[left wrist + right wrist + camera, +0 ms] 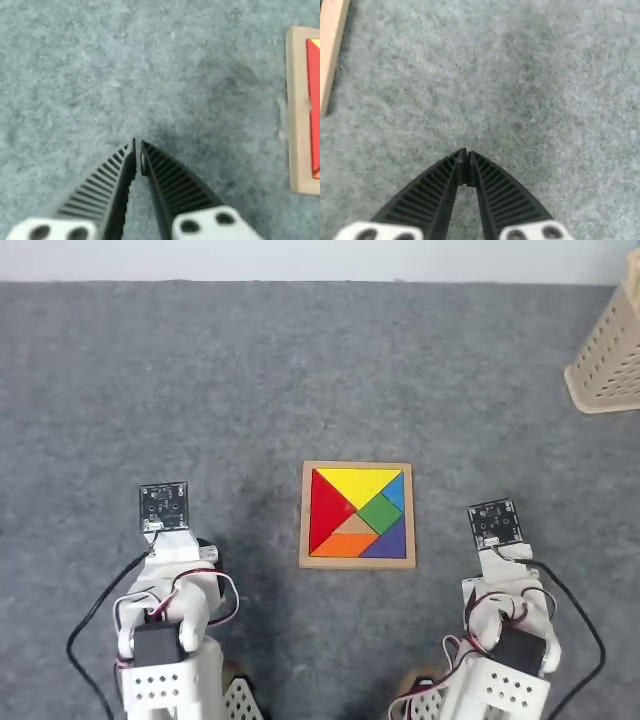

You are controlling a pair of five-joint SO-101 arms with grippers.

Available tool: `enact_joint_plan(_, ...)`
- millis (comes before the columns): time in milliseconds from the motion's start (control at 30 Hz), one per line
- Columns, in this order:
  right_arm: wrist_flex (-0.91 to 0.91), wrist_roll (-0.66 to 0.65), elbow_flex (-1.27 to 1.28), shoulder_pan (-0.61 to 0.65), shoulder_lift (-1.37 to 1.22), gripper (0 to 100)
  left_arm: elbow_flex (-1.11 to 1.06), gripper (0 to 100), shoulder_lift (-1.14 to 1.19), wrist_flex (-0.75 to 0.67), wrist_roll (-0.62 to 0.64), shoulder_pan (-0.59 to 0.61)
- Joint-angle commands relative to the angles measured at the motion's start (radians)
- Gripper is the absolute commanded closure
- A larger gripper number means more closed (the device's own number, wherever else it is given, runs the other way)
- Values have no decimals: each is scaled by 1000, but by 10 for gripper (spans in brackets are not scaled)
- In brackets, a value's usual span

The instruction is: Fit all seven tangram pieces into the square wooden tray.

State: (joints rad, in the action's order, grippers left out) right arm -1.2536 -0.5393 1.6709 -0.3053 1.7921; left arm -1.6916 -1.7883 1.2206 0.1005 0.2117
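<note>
The square wooden tray (306,515) lies in the middle of the grey carpet, with the coloured tangram pieces packed flat inside it: a yellow triangle (358,483), a red triangle (326,510), a green square (380,512), plus blue, orange, purple and tan pieces. The left arm rests to the tray's left, its gripper (137,146) shut and empty over bare carpet; the tray's edge (296,110) and the red piece (315,100) show at the side. To the tray's right rests the right arm, its gripper (466,151) shut and empty, with the tray's rim (331,50) nearby.
A cream perforated basket (610,350) stands at the far right edge of the table. Open grey carpet stretches behind the tray and to both sides of it. Cables loop around both arm bases near the front edge.
</note>
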Motion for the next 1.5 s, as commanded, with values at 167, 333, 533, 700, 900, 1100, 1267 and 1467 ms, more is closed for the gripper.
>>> enact_joint_plan(167, -7, -17, 12, -16, 8, 992, 4, 988, -6, 6, 12, -9)
enact_joint_plan(333, -7, -17, 12, -16, 8, 992, 4, 988, -6, 6, 14, -9)
enact_joint_plan(533, -7, -17, 12, -16, 8, 992, 4, 988, -6, 6, 14, -9)
enact_joint_plan(700, -7, -17, 12, -16, 8, 992, 4, 988, -6, 6, 14, -9)
enact_joint_plan(900, -7, -17, 12, -16, 8, 992, 4, 988, -6, 6, 14, -9)
enact_joint_plan(1100, -7, -17, 12, -16, 8, 992, 4, 988, -6, 6, 14, -9)
enact_joint_plan(1267, -7, -17, 12, -16, 8, 992, 4, 988, -6, 6, 14, -9)
enact_joint_plan(1467, -7, -17, 12, -16, 8, 992, 4, 988, -6, 5, 14, -9)
